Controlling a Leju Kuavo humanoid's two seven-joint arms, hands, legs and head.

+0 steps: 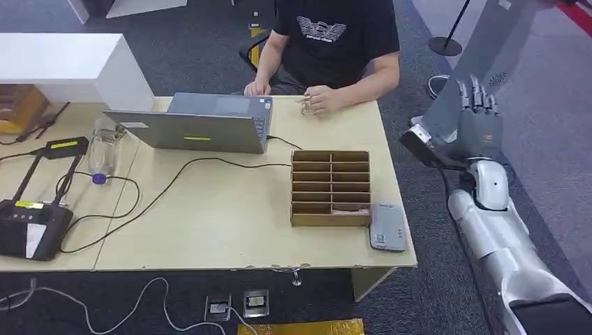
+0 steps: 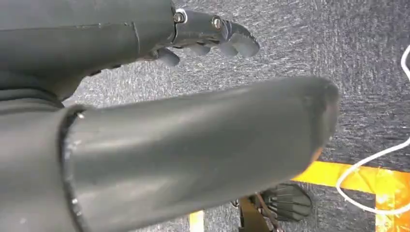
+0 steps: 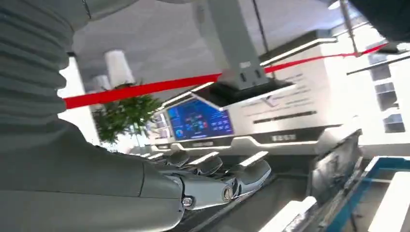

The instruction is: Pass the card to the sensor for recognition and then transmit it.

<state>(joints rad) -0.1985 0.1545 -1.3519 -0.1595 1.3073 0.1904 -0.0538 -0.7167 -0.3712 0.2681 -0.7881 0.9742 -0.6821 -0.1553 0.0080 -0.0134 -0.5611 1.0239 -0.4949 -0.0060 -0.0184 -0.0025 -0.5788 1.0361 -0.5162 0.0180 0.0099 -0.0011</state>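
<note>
A flat grey sensor pad (image 1: 387,227) lies on the wooden table (image 1: 230,230) near its front right corner, touching the side of a cardboard slotted box (image 1: 330,187). A pale card edge (image 1: 349,210) shows in the box's nearest right slot. My right hand (image 1: 478,120) is raised beyond the table's right edge, fingers pointing up and apart, nothing in it. In the right wrist view its fingers (image 3: 217,181) stretch out straight and bare. My left hand (image 2: 208,34) hangs over the carpet with nothing between thumb and fingers.
A person in a black shirt (image 1: 335,35) sits at the far side, both hands on the table, holding a small object (image 1: 309,105). A laptop (image 1: 195,125), a bottle (image 1: 101,150), cables and a black device (image 1: 28,223) fill the left half. A grey kiosk (image 1: 482,49) stands at the right.
</note>
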